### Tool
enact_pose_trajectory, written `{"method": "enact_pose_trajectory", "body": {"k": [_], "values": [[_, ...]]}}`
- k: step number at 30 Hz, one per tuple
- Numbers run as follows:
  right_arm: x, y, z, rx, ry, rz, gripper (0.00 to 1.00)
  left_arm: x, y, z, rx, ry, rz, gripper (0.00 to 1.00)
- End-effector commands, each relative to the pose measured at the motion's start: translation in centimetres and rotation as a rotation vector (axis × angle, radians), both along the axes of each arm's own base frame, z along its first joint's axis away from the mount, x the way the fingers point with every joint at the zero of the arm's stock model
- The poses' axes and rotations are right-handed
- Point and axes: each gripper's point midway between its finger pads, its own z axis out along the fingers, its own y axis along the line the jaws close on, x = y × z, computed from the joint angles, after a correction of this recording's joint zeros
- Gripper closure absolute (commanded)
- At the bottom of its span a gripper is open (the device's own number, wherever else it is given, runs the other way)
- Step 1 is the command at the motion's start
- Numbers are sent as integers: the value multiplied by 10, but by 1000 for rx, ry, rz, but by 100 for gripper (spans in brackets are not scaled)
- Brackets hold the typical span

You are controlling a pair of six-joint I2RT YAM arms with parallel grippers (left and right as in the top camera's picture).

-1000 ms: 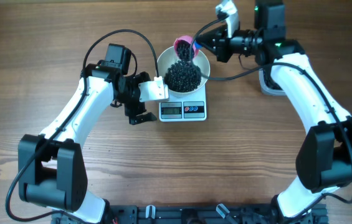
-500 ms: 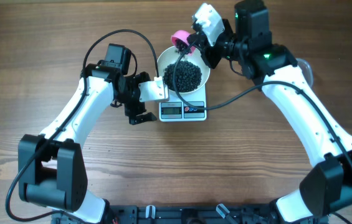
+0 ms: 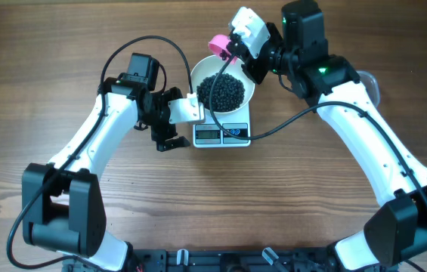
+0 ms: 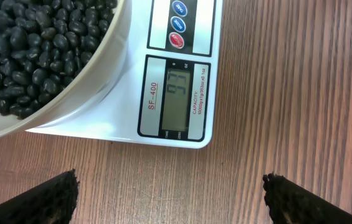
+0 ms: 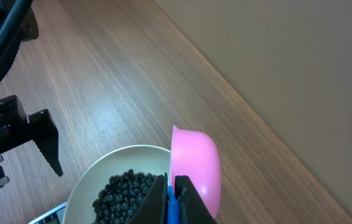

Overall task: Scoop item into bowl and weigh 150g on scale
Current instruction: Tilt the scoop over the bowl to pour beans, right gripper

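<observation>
Overhead view: the left gripper (image 3: 172, 119) sits nearest the base, at 9 o'clock of the scale (image 3: 232, 138), just beside it and apart from it. Its fingers are spread wide and hold nothing. The scale lies flat on the wooden table (image 3: 62, 45), with its display and buttons on the edge at 6 o'clock. The bowl (image 3: 248, 75) stands on the platform of the scale and overhangs it at 12 o'clock. The item (image 3: 223, 91), a dark heap of beans, fills the middle of the bowl. The pink scoop (image 3: 218, 45) hangs over the bowl rim at 12 o'clock. The right gripper (image 3: 236, 54) has its fingers pressed together on the scoop handle.

Left wrist view: both fingertips (image 4: 42, 199) stand at the lower corners, well apart, above bare table. The scale (image 4: 116, 127) lies beyond them. The display (image 4: 177, 96) shows two digits; the first reads 9, the second is unclear. The bowl (image 4: 95, 68) and its beans (image 4: 26, 43) lie at 10 o'clock.

Right wrist view: the fingers (image 5: 156, 198) pinch a blue handle (image 5: 172, 200). The scoop (image 5: 194, 163) stands tilted above the far rim of the bowl (image 5: 85, 180). Its hollow is turned away, so its contents cannot be told.
</observation>
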Motion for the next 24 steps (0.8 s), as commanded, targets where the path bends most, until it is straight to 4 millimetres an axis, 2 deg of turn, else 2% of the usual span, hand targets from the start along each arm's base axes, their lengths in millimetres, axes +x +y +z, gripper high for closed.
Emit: {"method": "enact_pose_trajectory", "body": {"k": [1,14,17,20,24], "values": [[0,0,23,1,-63,0,96,-3,-3,2,-23,9,4,0],[-2,-2,18,-7,-46,0,96,-3,-3,2,-23,9,4,0],[-7,1,16,2,-22,27,96,-3,-3,2,-23,9,4,0],[-3,-5,13,-21,-25,-10,96,-3,-3,2,-23,10,3,0],[-10,2,14,6,-7,38,96,-3,-3,2,-23,9,3,0]]}}
